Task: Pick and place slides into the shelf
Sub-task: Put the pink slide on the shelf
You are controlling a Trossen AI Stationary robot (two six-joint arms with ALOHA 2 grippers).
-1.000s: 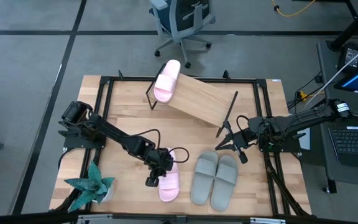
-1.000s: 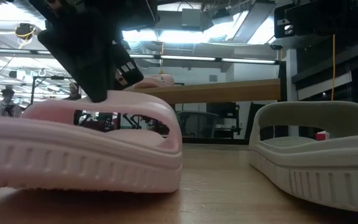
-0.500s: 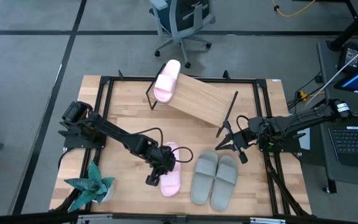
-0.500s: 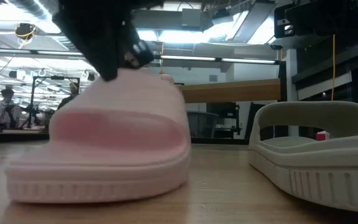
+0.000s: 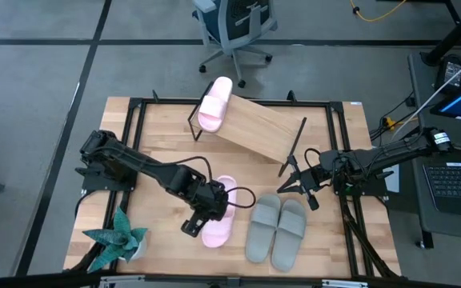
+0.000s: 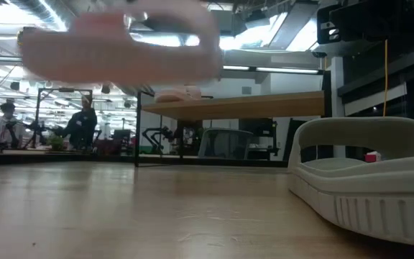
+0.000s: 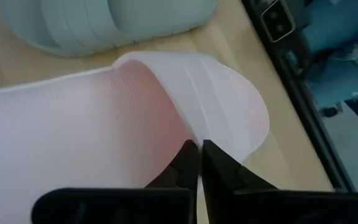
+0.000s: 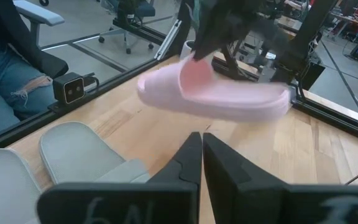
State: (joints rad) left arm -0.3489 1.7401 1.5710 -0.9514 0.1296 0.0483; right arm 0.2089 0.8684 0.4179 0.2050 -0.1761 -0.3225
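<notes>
Grey-green pair (image 5: 277,230) lies beside the lifted pink slide (image 5: 220,214) — plant (image 5: 117,238) near.

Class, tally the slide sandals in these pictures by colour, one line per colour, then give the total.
Pale pink slides: 2, one on the shelf at, one held by the left gripper at.
Grey-green slides: 2, on the table at and.
Total: 4

1. Bare tabletop (image 5: 158,136) lies between the left arm and the shelf (image 5: 254,128).
2. One pink slide (image 5: 214,104) fills the shelf's left end; the rest of the board is free.
3. The grey pair (image 5: 277,228) blocks the near right.
4. The plant (image 5: 117,240) crowds the near left corner.
</notes>
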